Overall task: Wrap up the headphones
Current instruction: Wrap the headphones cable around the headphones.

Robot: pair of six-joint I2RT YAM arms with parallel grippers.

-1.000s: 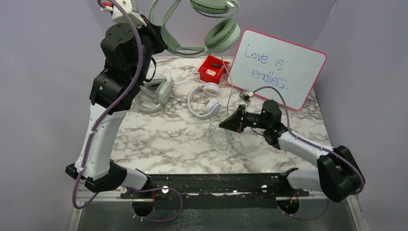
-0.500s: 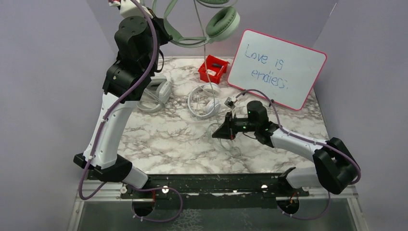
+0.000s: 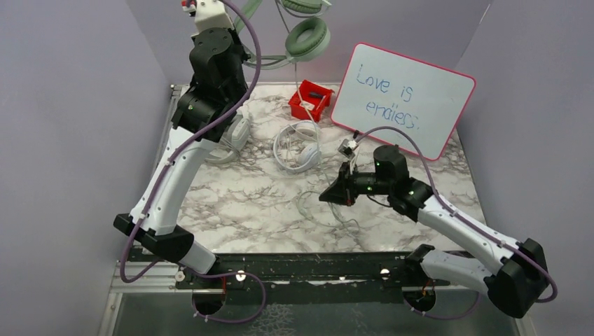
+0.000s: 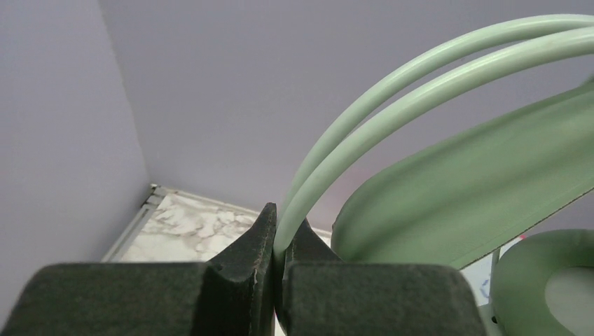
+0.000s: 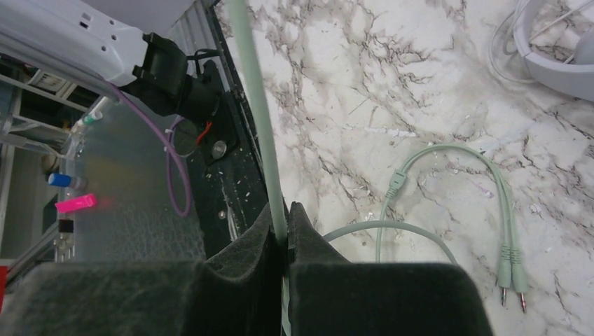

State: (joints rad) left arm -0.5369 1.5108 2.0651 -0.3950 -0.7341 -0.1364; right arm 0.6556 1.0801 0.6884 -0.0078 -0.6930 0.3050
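Overhead, mint headphones (image 3: 307,38) half out of frame — upper cup (image 3: 302,5) barely visible

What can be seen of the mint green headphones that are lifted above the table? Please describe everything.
The mint green headphones hang in the air near the back wall. They have two thin headband rails, a wider inner band and round padded cups, all pale green and matte. The left gripper has its jaws shut on the rails. The thin cable runs down straight to the right gripper, whose jaws are shut on it. The rest loops on the marble table and ends in two plugs.
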